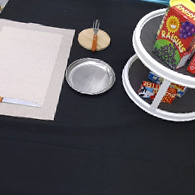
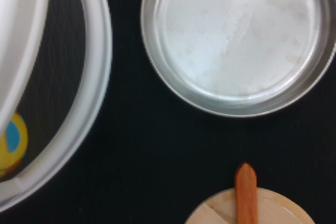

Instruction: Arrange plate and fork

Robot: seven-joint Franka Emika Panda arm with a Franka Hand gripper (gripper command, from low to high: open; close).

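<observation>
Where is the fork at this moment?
In the exterior view the fork lies on the wooden disc, near the top centre, just above the plate and right of the placemat.

The plate (image 1: pixel 90 75) (image 2: pixel 240 52) lies on the table (image 1: pixel 92 155) just right of the placemat (image 1: pixel 26 68). Above it in the exterior view, the fork (image 1: pixel 95 34) (image 2: pixel 246 192) rests on the wooden disc (image 1: pixel 93 39) (image 2: pixel 255 210). The knife (image 1: pixel 11 101) lies on the placemat's lower part. The two-tier rack (image 1: pixel 167 70) (image 2: pixel 71 110) stands at right, holding a raisin box (image 1: pixel 179 36). The gripper is out of the exterior view.

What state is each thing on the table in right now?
plate: empty, flat on the black cloth, off the placemat
fork: lying across the wooden disc
knife: lying on the placemat
raisin box: upright on the turntable rack
gripper: not visible
</observation>
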